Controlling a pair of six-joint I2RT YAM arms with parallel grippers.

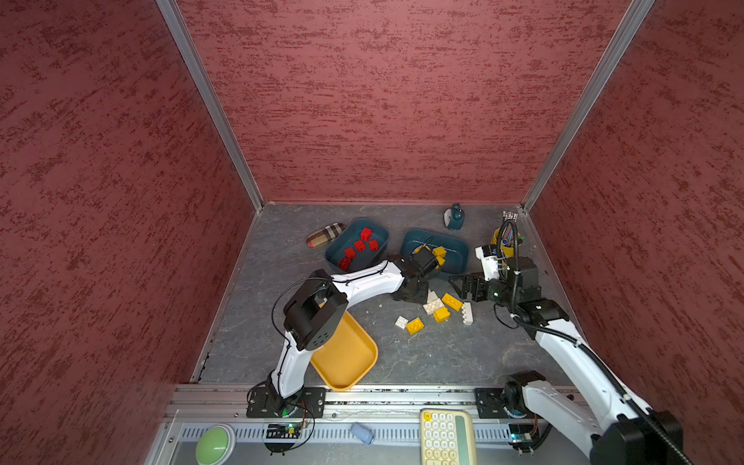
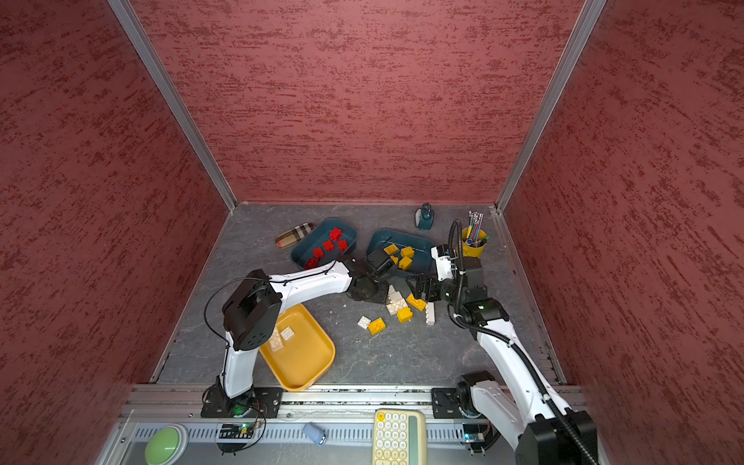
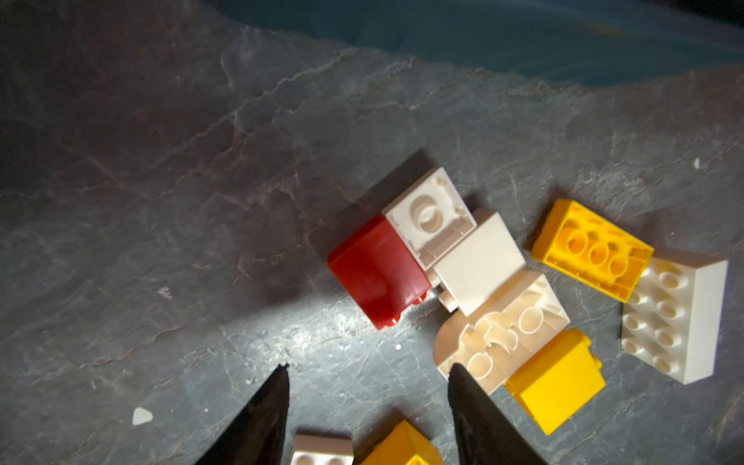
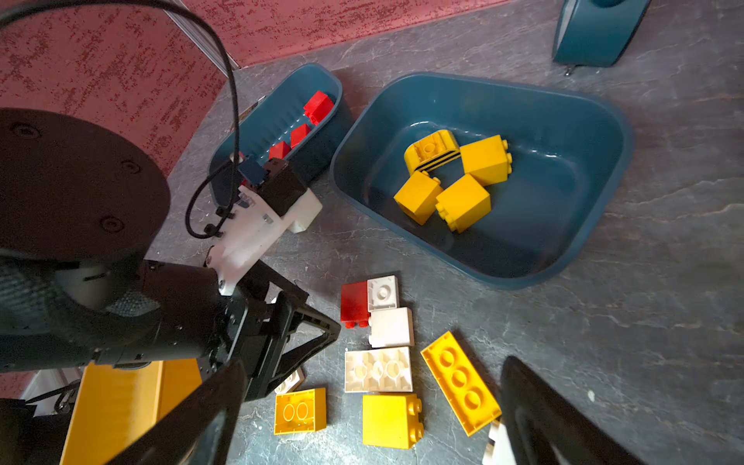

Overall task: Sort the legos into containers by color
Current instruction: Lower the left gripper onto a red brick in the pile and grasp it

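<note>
Loose legos lie in a cluster on the grey floor: a red brick beside white bricks, and yellow bricks around them. My left gripper hovers low by the cluster, open, its fingertips a short way from the red brick, holding nothing. In both top views its wrist hides the red brick. My right gripper stands wide open over the yellow and white bricks. One teal container holds red bricks and a second teal container holds yellow ones. In the mustard container lie white bricks.
A plaid case lies to the left of the tray of red bricks. At the back stands a teal object, with a yellow cup of pens to its right. A keypad and a green button sit past the front rail.
</note>
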